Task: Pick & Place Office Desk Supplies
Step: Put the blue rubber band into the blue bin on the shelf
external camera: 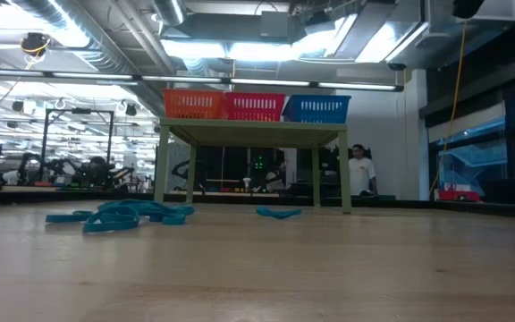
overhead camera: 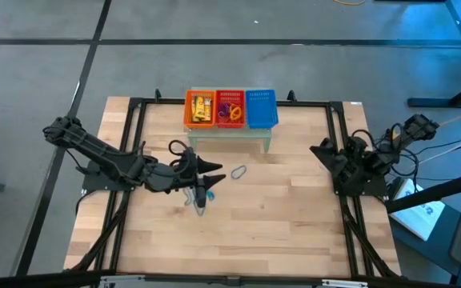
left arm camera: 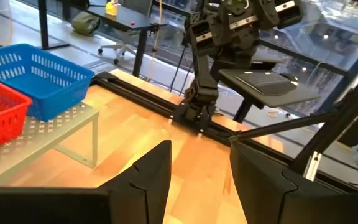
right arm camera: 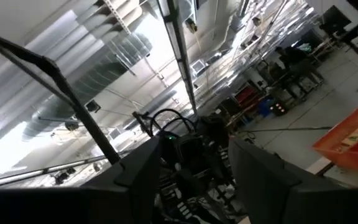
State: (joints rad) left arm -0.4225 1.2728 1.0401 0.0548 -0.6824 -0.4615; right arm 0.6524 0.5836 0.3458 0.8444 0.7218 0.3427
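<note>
Just beyond the left gripper [overhead camera: 214, 170] — fingers parted, holding nothing — lies a blue loop [overhead camera: 238, 171]; more blue loops [overhead camera: 198, 200] lie beside it. Right gripper [right arm camera: 194, 180] rests apart, open.

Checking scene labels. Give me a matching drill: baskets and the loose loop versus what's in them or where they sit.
Things:
1. Orange basket
2. Red basket
3. Blue basket
4. Blue loop

States:
A. Looks empty
B. Lying on the table, in front of the small stand
C. Holds yellow-orange blocks
D. Holds orange and purple loops

Pairs: 1-C, 2-D, 3-A, 4-B
</note>
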